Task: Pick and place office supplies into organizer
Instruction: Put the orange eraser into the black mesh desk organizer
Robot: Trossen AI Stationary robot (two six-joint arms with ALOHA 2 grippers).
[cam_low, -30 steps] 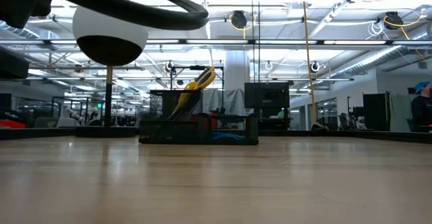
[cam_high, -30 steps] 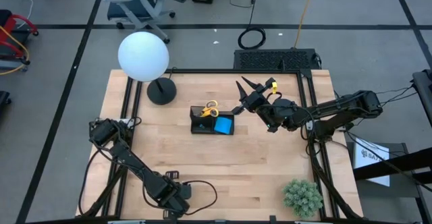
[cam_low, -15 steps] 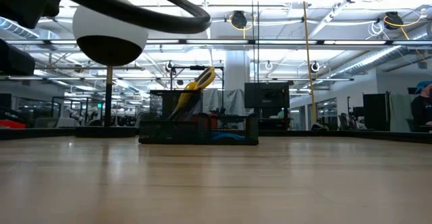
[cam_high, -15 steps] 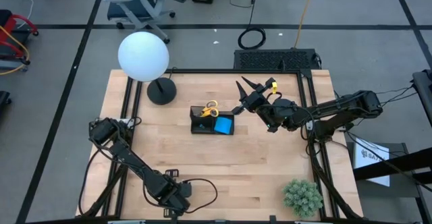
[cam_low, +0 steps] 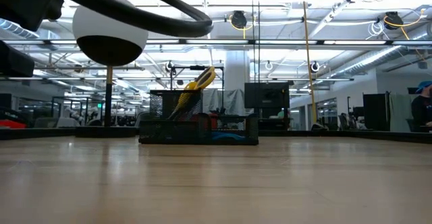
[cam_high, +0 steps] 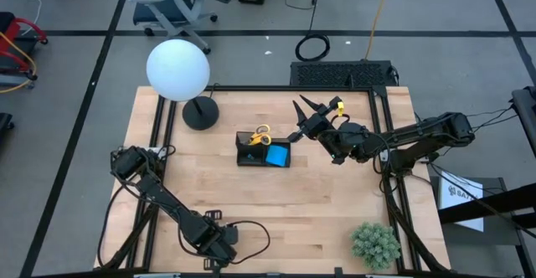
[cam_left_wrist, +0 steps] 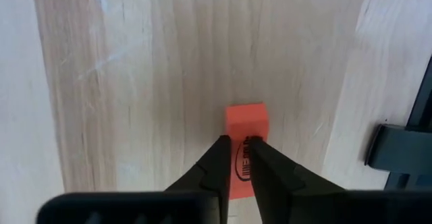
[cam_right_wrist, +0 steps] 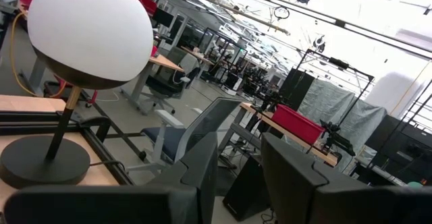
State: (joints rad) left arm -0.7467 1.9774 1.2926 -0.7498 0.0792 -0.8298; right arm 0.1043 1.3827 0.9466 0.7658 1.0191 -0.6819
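While right arm static, left pincer [cam_left_wrist: 241, 145] narrower on eraser [cam_left_wrist: 246, 128]

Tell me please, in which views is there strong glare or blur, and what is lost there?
Left wrist view: the eraser and wood grain are sharp; the picture's sides wash out pale. Right wrist view: the lamp globe is bright, the far ceiling blown white. Low view: the near tabletop is soft, the organizer dark against the lit room.
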